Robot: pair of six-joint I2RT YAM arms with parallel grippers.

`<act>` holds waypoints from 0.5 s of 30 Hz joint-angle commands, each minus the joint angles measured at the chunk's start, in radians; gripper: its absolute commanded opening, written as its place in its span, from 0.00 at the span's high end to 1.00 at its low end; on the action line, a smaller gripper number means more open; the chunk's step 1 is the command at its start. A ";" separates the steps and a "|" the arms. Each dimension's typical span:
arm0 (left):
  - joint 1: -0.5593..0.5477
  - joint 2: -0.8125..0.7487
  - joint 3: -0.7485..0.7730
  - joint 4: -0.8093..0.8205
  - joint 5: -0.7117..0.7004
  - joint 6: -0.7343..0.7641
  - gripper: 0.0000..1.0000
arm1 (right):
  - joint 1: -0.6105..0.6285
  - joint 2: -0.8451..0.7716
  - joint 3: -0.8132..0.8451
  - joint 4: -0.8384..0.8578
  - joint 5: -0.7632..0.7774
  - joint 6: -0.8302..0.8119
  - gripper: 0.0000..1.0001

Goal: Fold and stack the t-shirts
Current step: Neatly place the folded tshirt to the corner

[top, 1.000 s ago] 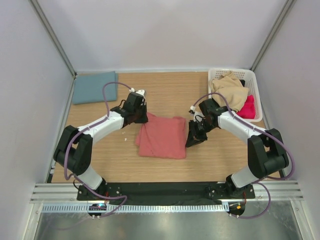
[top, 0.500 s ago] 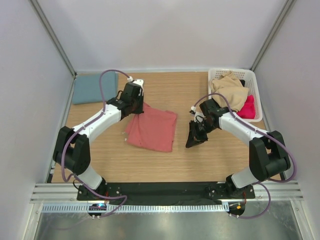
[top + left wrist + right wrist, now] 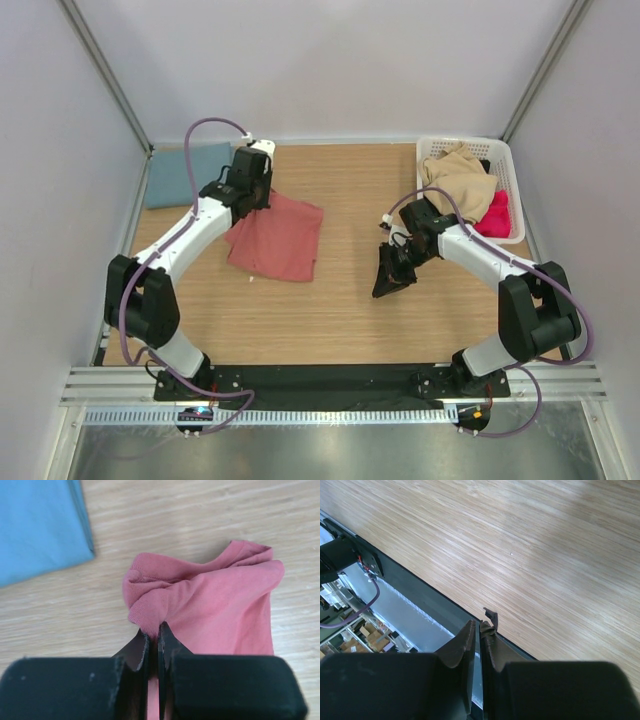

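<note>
Left gripper (image 3: 154,630) is clamped on a bunched edge of the red shirt (image 3: 280,238), which lies left of centre on the table (image 3: 350,310). The folded teal shirt (image 3: 180,175) lies flat in the upper left corner, near it but apart. Right gripper (image 3: 388,285) sits right of centre over bare wood, jaws almost together and empty; the basket (image 3: 505,165) at upper right holds beige cloth (image 3: 460,180) and pink cloth (image 3: 495,215).

A white slatted basket (image 3: 508,170) sits at the far right corner of the wooden surface (image 3: 350,290), holding a crumpled beige cloth (image 3: 460,180) beside a bright pink cloth (image 3: 495,215).
</note>
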 commanded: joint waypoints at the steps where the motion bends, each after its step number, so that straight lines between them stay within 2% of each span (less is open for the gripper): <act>1: 0.039 -0.003 0.077 0.017 -0.066 0.095 1.00 | -0.003 -0.011 0.026 -0.012 -0.013 0.000 0.85; 7: 0.089 0.032 0.184 0.017 -0.120 0.176 1.00 | -0.003 0.011 0.029 -0.021 -0.019 -0.004 0.85; 15: 0.167 0.142 0.349 0.030 -0.117 0.227 1.00 | -0.003 0.043 0.040 -0.011 -0.047 0.006 0.85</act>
